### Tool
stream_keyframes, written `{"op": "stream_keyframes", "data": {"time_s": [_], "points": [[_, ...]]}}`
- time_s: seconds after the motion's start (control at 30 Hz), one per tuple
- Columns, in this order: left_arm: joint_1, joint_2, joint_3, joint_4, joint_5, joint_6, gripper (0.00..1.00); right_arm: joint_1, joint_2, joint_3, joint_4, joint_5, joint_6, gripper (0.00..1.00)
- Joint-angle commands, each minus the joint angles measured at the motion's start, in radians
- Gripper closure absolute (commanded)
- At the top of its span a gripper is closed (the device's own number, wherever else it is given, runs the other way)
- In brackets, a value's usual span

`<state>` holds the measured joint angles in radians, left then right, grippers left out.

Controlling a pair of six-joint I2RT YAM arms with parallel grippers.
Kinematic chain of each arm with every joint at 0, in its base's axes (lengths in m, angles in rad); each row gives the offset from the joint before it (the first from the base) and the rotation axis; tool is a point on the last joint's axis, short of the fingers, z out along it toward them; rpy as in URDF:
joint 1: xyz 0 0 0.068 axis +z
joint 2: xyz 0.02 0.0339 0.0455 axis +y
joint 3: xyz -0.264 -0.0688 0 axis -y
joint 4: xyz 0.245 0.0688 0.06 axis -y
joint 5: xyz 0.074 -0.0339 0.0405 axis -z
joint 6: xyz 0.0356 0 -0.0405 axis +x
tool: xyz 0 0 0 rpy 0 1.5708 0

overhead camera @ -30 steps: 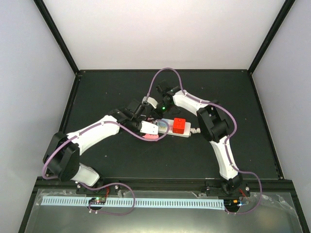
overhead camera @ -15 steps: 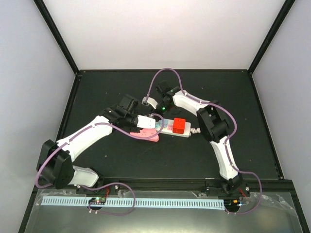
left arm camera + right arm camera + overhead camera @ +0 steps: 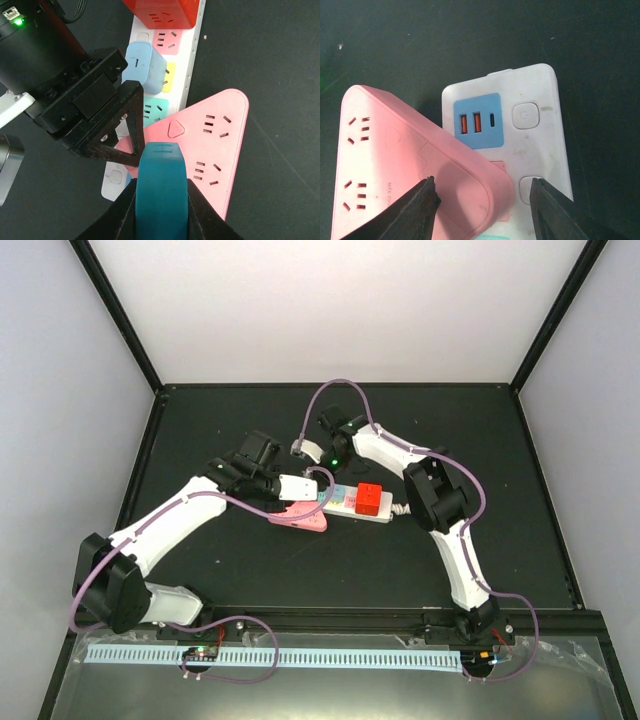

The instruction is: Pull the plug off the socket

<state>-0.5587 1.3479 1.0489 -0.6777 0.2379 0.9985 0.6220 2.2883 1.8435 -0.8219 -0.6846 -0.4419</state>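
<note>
**Plug at the strip's left end, right under my left gripper**

The socket (image 3: 542,150) lies flat on the black table (image 3: 300,570). In the top view its long axis runs left to right. A red cube adapter (image 3: 370,498) and a light blue plug (image 3: 145,67) sit on faces further along.

The pink triangular plug (image 3: 210,135) lies aslant over the strip's left end, one corner covering the outlet beside the blue USB face. Whether its pins are seated is hidden.

My left gripper (image 3: 161,200) is the nearer one, directly above that end. Its fingers are clamped on a teal block (image 3: 161,165) held in the air above the pink plug.

My right gripper (image 3: 482,200) hangs over the same end from the far side, jaws spread wide, gripping nothing.

I judge the pull should go straight up off the outlet face, not along the strip, with the right bracing the strip.
</note>
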Motion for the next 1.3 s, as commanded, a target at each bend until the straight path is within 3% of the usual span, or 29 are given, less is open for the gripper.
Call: {"op": "stream_keyframes", "data": {"time_s": [0.0, 0.23, 0.47, 0.8, 1.0, 1.27], "points": [[0.017, -0.054, 0.044, -0.059, 0.071, -0.061, 0.98, 0.015, 0.024, 0.051, -0.115, 0.08, -0.024, 0.45], [0.048, -0.133, 0.05, -0.075, 0.124, -0.156, 0.99, 0.014, -0.033, 0.152, -0.153, 0.029, -0.025, 0.37], [0.073, -0.206, 0.07, -0.123, 0.157, -0.253, 0.98, 0.008, -0.116, 0.208, -0.189, 0.009, -0.029, 0.35], [0.12, -0.275, 0.12, -0.241, 0.299, -0.312, 0.98, -0.002, -0.357, 0.052, -0.189, 0.021, -0.087, 0.35], [0.122, -0.272, 0.157, -0.329, 0.35, -0.328, 0.98, 0.001, -0.586, -0.139, -0.178, -0.082, -0.126, 0.34], [0.121, -0.353, 0.124, -0.312, 0.503, -0.361, 0.97, 0.123, -0.756, -0.282, -0.116, -0.084, -0.056, 0.32]]}}
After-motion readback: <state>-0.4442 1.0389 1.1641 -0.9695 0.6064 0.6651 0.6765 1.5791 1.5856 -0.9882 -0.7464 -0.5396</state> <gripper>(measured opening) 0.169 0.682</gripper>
